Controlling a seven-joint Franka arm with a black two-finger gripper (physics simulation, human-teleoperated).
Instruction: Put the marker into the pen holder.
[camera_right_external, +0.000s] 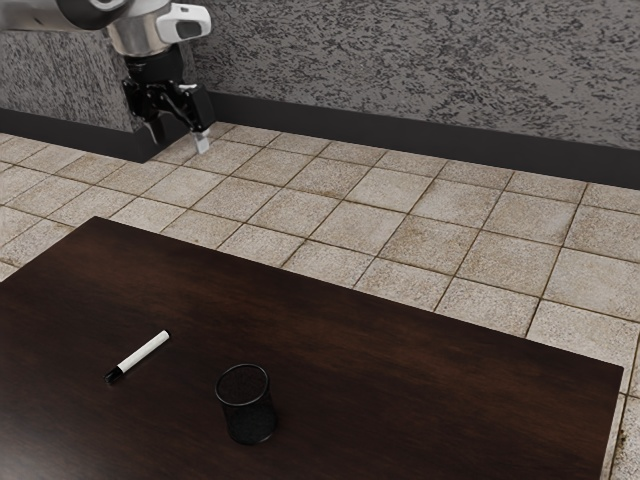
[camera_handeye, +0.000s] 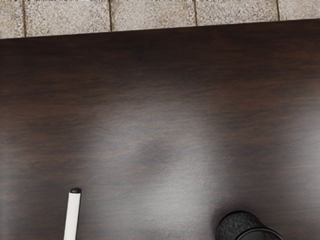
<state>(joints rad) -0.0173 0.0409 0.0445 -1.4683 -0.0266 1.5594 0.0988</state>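
Observation:
My black gripper (camera_right_external: 179, 138) hangs at the upper left of the exterior view, high above the table and well apart from the marker and the holder. Its two fingers stand apart, open, with nothing between them. The white marker (camera_right_external: 144, 351) with a black cap lies flat on the dark table. To its right in the exterior view, the black mesh pen holder (camera_right_external: 250, 418) stands upright, a gap between the two. In the wrist view, part of the marker (camera_handeye: 72, 215) and the rim area of the pen holder (camera_handeye: 239, 224) appear, both cut off by the picture's edge.
The dark wooden table (camera_right_external: 400, 370) has its long far edge running diagonally in the exterior view. Beyond it are the tiled floor (camera_right_external: 360, 220) and a grey mottled wall (camera_right_external: 420, 70) with a dark baseboard.

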